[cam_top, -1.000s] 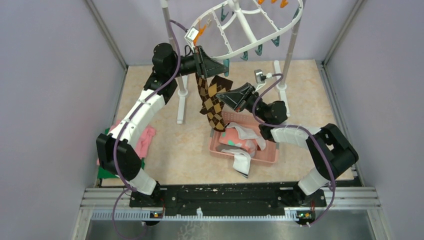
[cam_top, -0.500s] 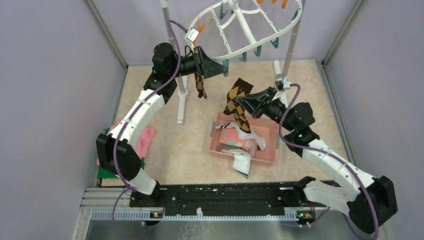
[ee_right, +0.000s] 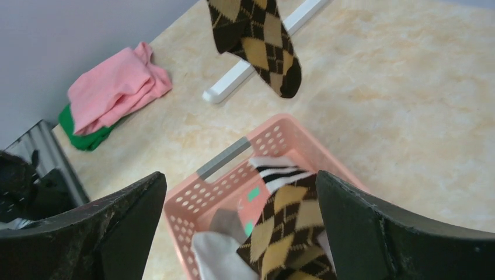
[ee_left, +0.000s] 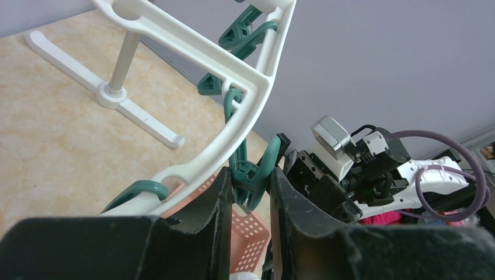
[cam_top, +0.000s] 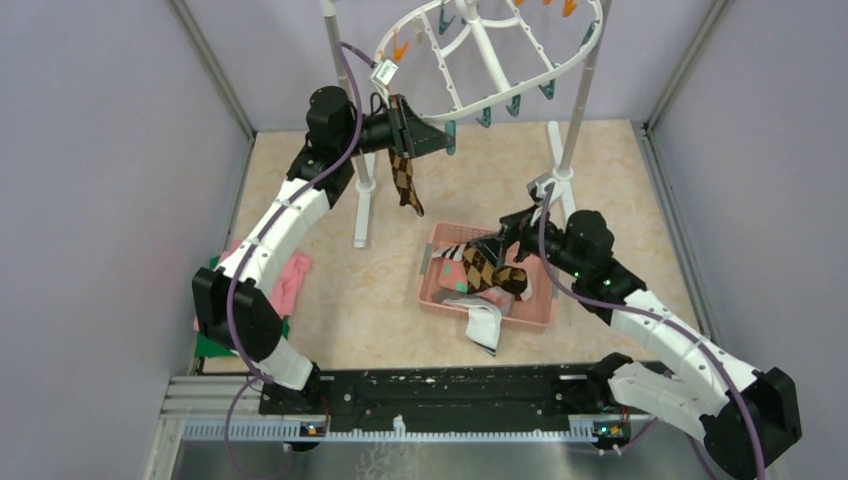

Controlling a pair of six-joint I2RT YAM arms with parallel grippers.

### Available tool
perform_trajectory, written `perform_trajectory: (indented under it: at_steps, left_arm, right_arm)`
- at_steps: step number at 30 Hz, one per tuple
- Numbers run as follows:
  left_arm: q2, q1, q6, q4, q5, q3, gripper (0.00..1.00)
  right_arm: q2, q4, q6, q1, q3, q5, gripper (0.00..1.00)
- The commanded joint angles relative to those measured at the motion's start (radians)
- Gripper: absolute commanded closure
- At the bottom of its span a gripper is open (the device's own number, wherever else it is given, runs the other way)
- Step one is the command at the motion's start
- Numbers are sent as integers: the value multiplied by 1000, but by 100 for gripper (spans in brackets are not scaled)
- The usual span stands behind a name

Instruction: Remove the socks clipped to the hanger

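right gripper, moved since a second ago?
Yes. The right gripper has come toward the near edge, from beyond the far rim of the pink basket to over it, open above an argyle sock.

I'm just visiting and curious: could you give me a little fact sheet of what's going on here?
Left claw: closed on a teal clip of the white hanger
Right claw: wide open above the pink basket
Hanging sock: brown diamond pattern, dangling under the left claw
Sock in basket: same pattern, lying on other socks
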Motion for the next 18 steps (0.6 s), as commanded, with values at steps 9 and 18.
perform_trajectory:
  at_steps: [9, 18]
  left_arm:
    - [-18, 2, 53, -42, -40, 59, 100]
    - [-4, -4, 55, -60, -46, 89, 100]
  right_arm:
    - [484, 680, -382, 244, 135, 424, 1]
    - [908, 1008, -511, 316, 396, 486, 2]
